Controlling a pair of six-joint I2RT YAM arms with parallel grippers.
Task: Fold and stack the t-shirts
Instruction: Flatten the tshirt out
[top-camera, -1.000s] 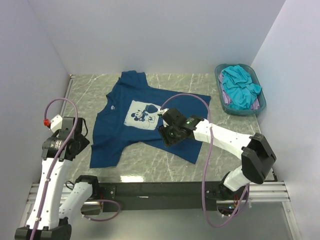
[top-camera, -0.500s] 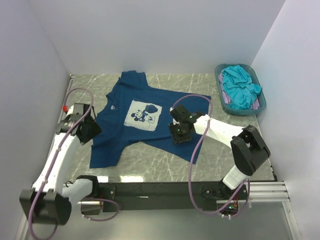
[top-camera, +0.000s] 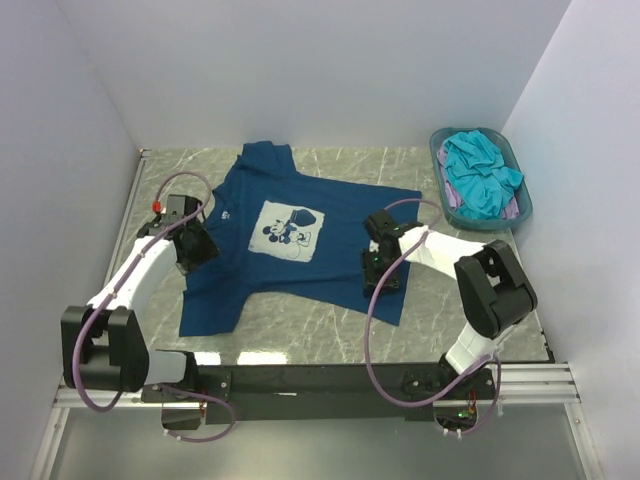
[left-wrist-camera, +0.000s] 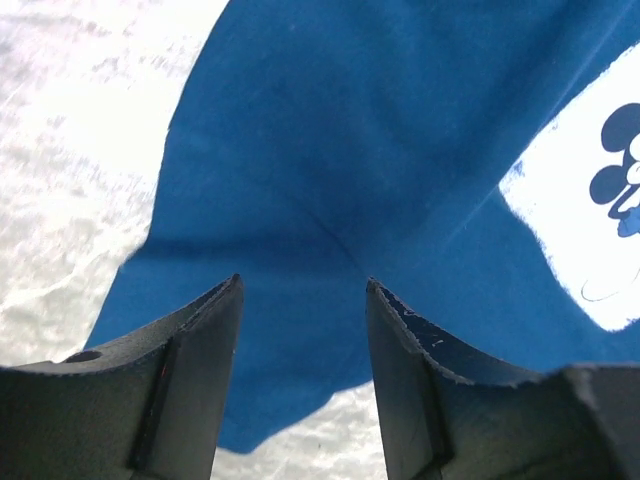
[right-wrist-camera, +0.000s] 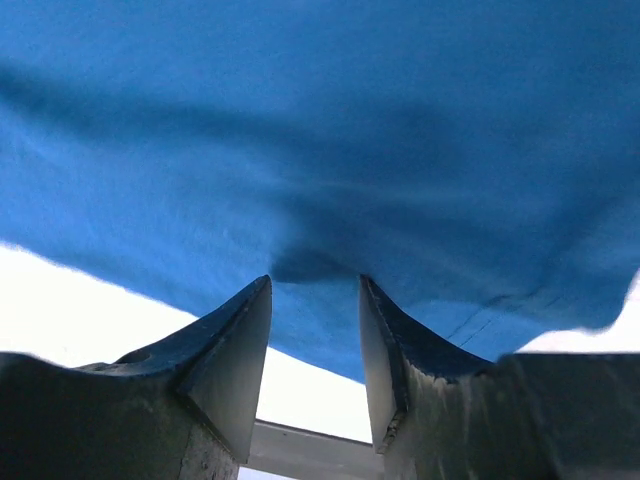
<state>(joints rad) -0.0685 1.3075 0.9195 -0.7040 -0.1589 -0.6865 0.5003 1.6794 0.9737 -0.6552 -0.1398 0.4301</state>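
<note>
Navy t-shirt (top-camera: 250, 280): flat, unfolded, at the bench (top-camera: 330, 320) centre.
Turquoise t-shirt (top-camera: 480, 175), lilac t-shirt (top-camera: 453, 198): heaped in basket (top-camera: 440, 150), 2 o'clock.
Progress: nothing folded or stacked; all three remain.
Left claw (left-wrist-camera: 303, 290): jaws parted, empty, over shirt's 9 o'clock side.
Right claw (right-wrist-camera: 315, 285): jaws parted at 4 o'clock hem.
Unclear: whether right tips catch cloth.

You have three t-shirts here: one navy t-shirt (top-camera: 290, 255) on the surface (top-camera: 450, 305), and one turquoise t-shirt (top-camera: 480, 175) and one lilac t-shirt (top-camera: 452, 203) in the single teal basket (top-camera: 437, 158). Two arms, a left arm (top-camera: 140, 275) and a right arm (top-camera: 450, 255), carry two fingers (left-wrist-camera: 200, 370) each.
</note>
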